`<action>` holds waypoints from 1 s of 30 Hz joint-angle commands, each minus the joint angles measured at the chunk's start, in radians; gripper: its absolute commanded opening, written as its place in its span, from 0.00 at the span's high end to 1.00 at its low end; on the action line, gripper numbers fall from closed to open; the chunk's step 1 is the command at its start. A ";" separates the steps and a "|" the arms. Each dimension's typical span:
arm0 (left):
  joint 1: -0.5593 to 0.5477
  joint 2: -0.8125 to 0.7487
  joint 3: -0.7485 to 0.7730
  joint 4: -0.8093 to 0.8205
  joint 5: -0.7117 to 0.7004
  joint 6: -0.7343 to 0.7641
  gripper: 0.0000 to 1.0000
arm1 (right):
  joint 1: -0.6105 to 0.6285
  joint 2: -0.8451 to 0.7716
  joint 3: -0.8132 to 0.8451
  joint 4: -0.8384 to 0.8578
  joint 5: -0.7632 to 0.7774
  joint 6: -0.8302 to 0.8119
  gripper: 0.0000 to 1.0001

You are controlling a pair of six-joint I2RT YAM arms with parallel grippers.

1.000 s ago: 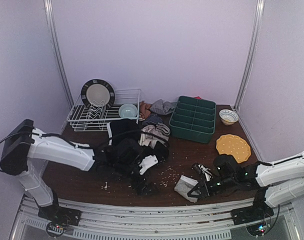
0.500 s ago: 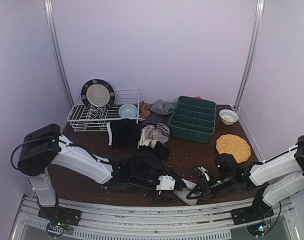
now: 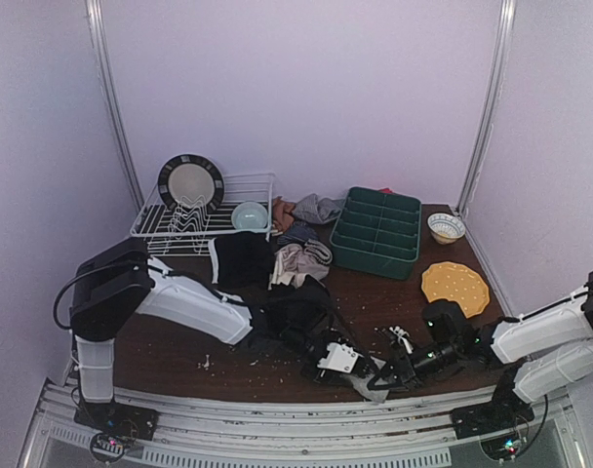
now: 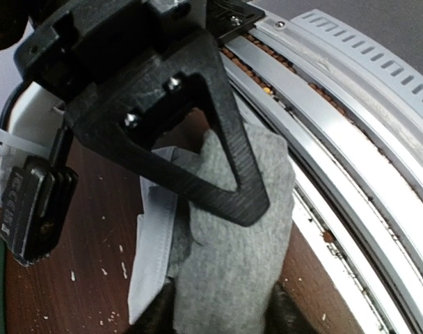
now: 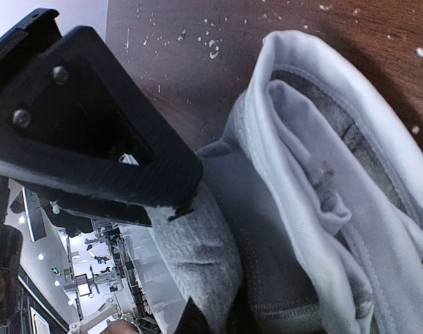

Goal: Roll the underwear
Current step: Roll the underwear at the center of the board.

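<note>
I saw the light grey underwear (image 4: 232, 229) bunched at the tabletop's (image 3: 170, 341) near edge, well in front of the green tray (image 3: 376, 232). My right fingers (image 4: 229, 160) were clenched on one side of it. My left fingers (image 4: 158, 314) flanked its other end, touching the cloth; whether they gripped it, I could not tell. The other underwear (image 3: 298, 258) lay heaped just left of the tray.
</note>
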 commanded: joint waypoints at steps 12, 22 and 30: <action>0.026 0.122 0.193 -0.282 0.172 -0.053 1.00 | 0.010 -0.142 -0.007 -0.161 0.105 -0.028 0.64; 0.048 0.126 0.241 -0.502 0.281 -0.246 1.00 | 0.182 -0.546 0.065 -0.520 0.536 -0.125 0.40; 0.068 0.265 0.433 -0.761 0.330 -0.392 1.00 | 0.429 -0.586 0.140 -0.664 0.858 -0.246 0.40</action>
